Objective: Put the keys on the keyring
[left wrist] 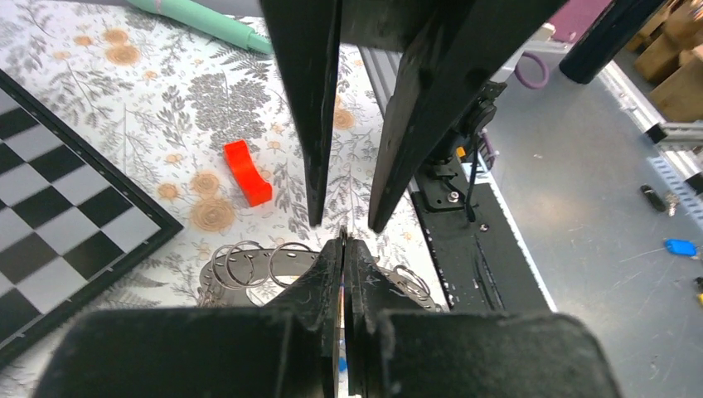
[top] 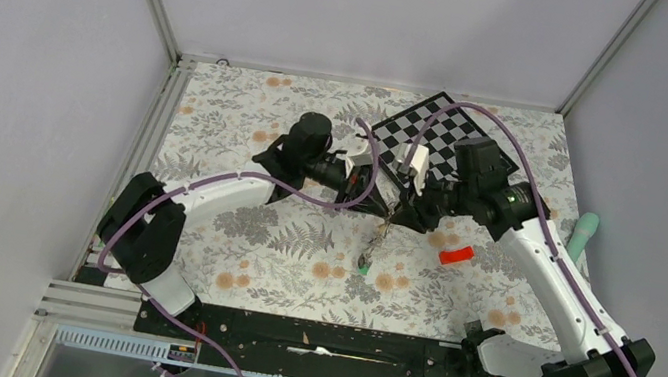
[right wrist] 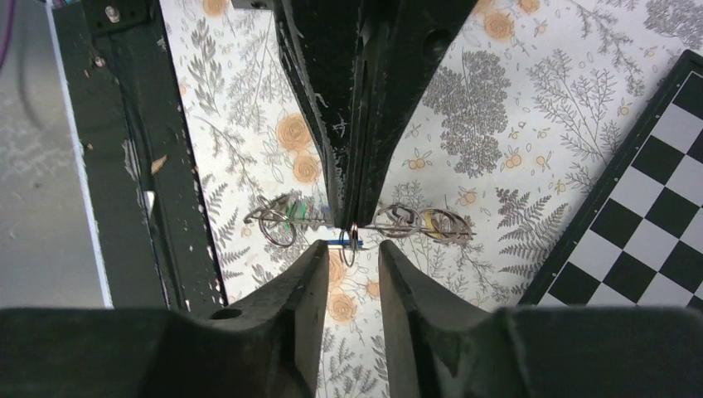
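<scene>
- The left gripper [left wrist: 344, 246] was clenched tight on the keyring [left wrist: 249, 269], pinching its rim and holding it off the table
- The right gripper [right wrist: 352, 253] faced it nose to nose, released: its two fingers [right wrist: 319, 265] stood apart on either side of the other gripper's tips, touching nothing I could make out
- In the right wrist view, wire loops ran in a row to 9 and 3 o'clock of the clenched tips, and one small loop hung in the gap between the parted jaws
- The keys [top: 370, 251] dangled in a bunch at 6 o'clock of the meeting grippers in the top view, a green tag [top: 363, 267] at the bottom
- Green, blue and yellow tags showed among the loops from the right wrist; the other colours could not be told
- A chequered board [top: 445, 130] lay on the flowered table [top: 280, 251] at 1 o'clock of the grippers
- A red block [top: 456, 255] lay at 4 o'clock, well apart from the keys
- A mint-green roller [top: 584, 236] lay at 3 o'clock, by the table's right edge
</scene>
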Controlling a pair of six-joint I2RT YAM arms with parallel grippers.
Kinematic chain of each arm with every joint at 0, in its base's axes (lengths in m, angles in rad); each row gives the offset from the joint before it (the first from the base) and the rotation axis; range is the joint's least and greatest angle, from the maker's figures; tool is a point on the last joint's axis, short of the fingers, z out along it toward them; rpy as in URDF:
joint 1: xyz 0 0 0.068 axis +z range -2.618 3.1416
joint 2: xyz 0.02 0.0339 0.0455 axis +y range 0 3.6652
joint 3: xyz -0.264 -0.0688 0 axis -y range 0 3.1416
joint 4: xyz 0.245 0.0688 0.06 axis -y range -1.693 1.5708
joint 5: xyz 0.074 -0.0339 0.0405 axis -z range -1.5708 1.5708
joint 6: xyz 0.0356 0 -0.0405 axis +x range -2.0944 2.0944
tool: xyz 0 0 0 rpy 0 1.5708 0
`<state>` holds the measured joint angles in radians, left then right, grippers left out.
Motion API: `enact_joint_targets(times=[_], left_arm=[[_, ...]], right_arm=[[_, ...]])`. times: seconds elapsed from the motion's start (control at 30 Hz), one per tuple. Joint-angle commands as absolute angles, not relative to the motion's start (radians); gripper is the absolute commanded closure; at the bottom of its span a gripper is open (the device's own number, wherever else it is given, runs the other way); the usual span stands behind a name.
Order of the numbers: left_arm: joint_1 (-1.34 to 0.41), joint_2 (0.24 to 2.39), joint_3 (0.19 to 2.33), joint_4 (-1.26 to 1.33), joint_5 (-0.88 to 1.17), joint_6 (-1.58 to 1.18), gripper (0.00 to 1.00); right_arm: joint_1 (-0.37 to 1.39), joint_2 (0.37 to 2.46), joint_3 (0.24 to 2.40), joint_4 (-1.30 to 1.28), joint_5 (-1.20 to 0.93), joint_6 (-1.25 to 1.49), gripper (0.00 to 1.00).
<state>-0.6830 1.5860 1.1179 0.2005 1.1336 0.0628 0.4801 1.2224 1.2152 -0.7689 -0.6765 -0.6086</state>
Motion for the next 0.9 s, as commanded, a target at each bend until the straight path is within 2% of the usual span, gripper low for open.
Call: enact_joint_targets(times=[0.0,0.23,0.5,0.73,0.87], left_arm=[[-0.662,1.527,1.038,0.574,1.167,-0.205,1.0],[-0.659,1.508,0.988,0.687,1.161,-0.306,1.0],[-0.66,1.505,0.967,0.784,1.146,-0.398,1.0],[-0.659,1.503,0.96,0.802,1.15,-0.413,1.0],[-0.659,1.504,0.956,0.814,1.152,-0.42,1.0]], right_arm=[[0.437,1.148,1.195,-0.699,-0.755,-0.578,0.6],[0.385,1.094,1.107,-0.63,-0.877,-0.549,0.52],[0.379,1.105,1.074,-0.584,-0.922,-0.531,0.53],[0.379,1.115,1.073,-0.571,-0.93,-0.52,0.69],[0.379,1.119,1.068,-0.57,-0.937,-0.518,0.84]])
